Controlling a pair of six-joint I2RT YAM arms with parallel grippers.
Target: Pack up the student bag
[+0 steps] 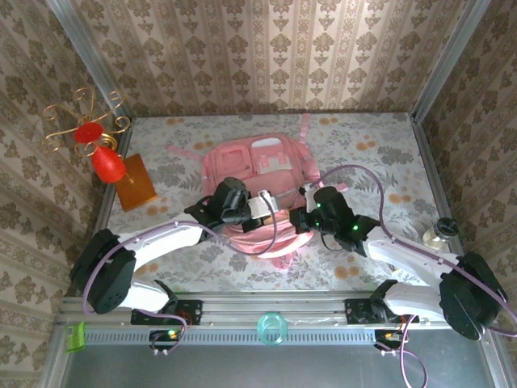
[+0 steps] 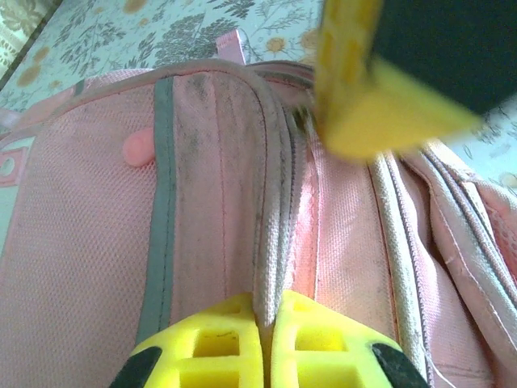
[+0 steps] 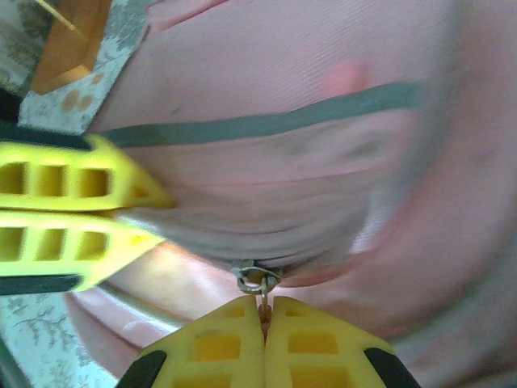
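Rail: a teal ring [image 1: 273, 327] is seen on the near rail, between the two arm bases.
Left tool [image 2: 266, 314]: clenched on the bag [image 2: 89, 267]; a raised seam fold beside the zip is pinched between the yellow fingers.
Right tool [image 3: 263, 314]: clenched on the metal zip pull [image 3: 257, 281], which is gripped at the fingertips.
Tools together: from above, both are seen over the bag's near end, just beside each other, the left tool on the left.
Bag: laid flat in the middle of the desk [image 1: 380, 267], with the front pockets facing up. A grey trim line is seen across the pink fabric in both wrist views.
Desk: covered with a floral cloth.
Jar [image 1: 441, 230]: stood at the right edge of the desk, near the right arm, well apart from the bag.
Box [image 1: 134, 183]: an orange-brown one, placed at the left edge, apart from the bag.
Ornament [image 1: 105, 162]: red with gold wire curls, set on the box.
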